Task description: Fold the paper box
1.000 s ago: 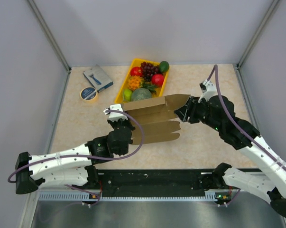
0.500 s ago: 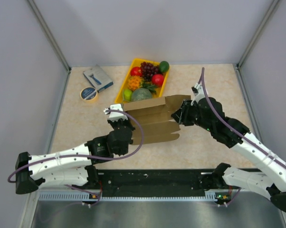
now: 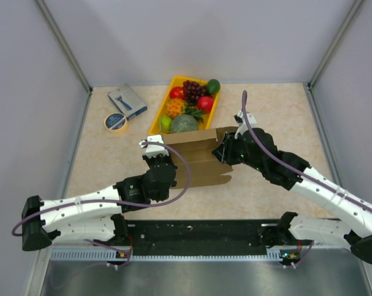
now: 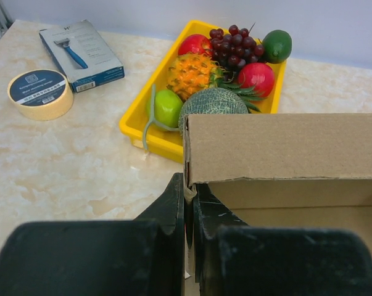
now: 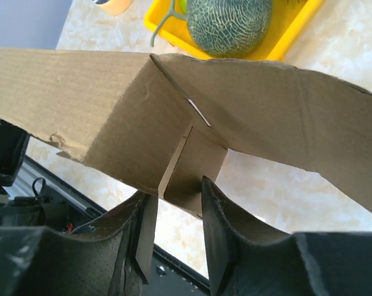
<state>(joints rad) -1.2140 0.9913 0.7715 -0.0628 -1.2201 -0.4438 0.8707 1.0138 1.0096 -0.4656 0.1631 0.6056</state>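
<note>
At the paper box [image 3: 201,166], left arm [image 3: 81,208] and right arm [image 3: 309,184] bend inward

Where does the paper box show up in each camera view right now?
Top external: the paper box sits at the centre of the picture.
Left wrist: the paper box fills the right half, from mid-height down.
Right wrist: the paper box spans the middle, edge to edge.
Shared landmark: the green melon, just beyond the box in all three.
</note>
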